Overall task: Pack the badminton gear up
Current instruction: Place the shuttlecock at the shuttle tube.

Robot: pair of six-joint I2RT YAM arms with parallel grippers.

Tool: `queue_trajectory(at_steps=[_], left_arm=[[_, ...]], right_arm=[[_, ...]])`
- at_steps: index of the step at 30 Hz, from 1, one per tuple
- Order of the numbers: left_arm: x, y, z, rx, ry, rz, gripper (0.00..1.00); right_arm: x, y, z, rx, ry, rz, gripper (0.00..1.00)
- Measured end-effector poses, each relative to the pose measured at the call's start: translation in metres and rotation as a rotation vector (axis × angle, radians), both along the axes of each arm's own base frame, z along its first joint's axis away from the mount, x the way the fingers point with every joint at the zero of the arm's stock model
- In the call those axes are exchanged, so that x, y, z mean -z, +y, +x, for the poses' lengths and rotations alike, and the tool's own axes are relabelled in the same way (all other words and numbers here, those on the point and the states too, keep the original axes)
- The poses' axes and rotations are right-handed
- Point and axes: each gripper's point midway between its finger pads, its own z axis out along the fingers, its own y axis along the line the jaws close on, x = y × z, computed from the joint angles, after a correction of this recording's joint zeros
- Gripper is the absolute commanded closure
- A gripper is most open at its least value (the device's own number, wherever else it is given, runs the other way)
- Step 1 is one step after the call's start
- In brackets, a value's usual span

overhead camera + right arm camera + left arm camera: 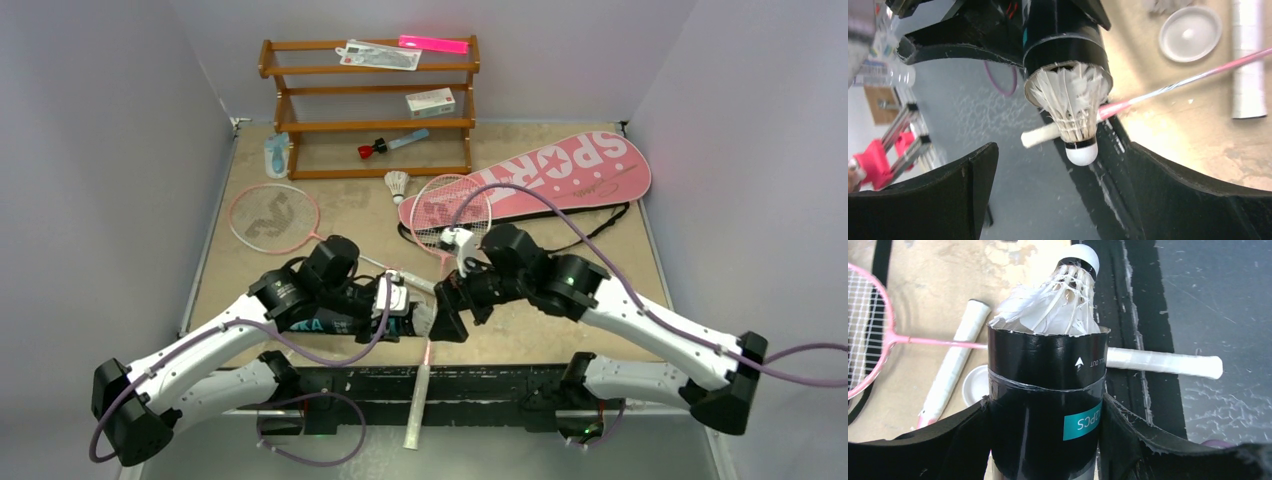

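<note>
While the left gripper [1045,440] is pinching the long black cardboard tube [1048,370] just below its open end, holding it over the middle of the table's [620,300] near edge, a white feather shuttlecock [1048,310] is sitting only partway in the mouth. Its feathers are going in first and its round white cork [1081,154] is pointing out toward the right arm. The right gripper [1060,146] is hanging at that mouth with its fingers spread wide on either side of the cork, touching nothing.

The step in hand appears to be seating this shuttlecock fully. To do it well, the right arm should be pressing on the cork alone, straight along the tube's axis, since a few feathers look to be flaring at the rim and could bend under a sideways push. The left grip should be staying firm so the tube is not sliding back.

A flat round white plastic lid [1190,33] is lying on the table beside the racket shafts. A second feather shuttlecock [399,184] is waiting toward the far edge, one pink-framed racket [272,216] is lying toward the left edge, and the other racket [452,212] is overlapping the large pink "SPORT" racket bag [570,172] at the far right corner.
</note>
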Motion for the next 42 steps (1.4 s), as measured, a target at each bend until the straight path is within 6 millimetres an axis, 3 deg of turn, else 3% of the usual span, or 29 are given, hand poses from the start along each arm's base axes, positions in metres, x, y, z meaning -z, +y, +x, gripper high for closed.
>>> queue_trajectory(at_steps=[5,11,20,26,32,42], left_arm=[[-0.008,0.005,0.014,-0.082,-0.04,-0.013,0.63],[-0.026,0.009,0.024,-0.141,-0.109,-0.065,0.63],[-0.037,0.01,0.028,-0.161,-0.144,-0.098,0.63],[-0.04,0.011,0.028,-0.164,-0.156,-0.109,0.63],[-0.041,0.011,0.029,-0.168,-0.159,-0.111,0.63],[-0.042,0.012,0.03,-0.171,-0.162,-0.115,0.63]], right_arm=[[-0.001,-0.018,0.011,0.136,-0.126,0.108,0.04],[-0.015,-0.022,0.022,0.234,-0.263,0.334,0.1],[-0.025,-0.007,0.035,0.274,-0.324,0.518,0.22],[-0.022,0.009,0.037,0.241,-0.312,0.546,0.26],[-0.02,0.01,0.037,0.236,-0.313,0.561,0.28],[-0.012,0.009,0.032,0.228,-0.286,0.555,0.49]])
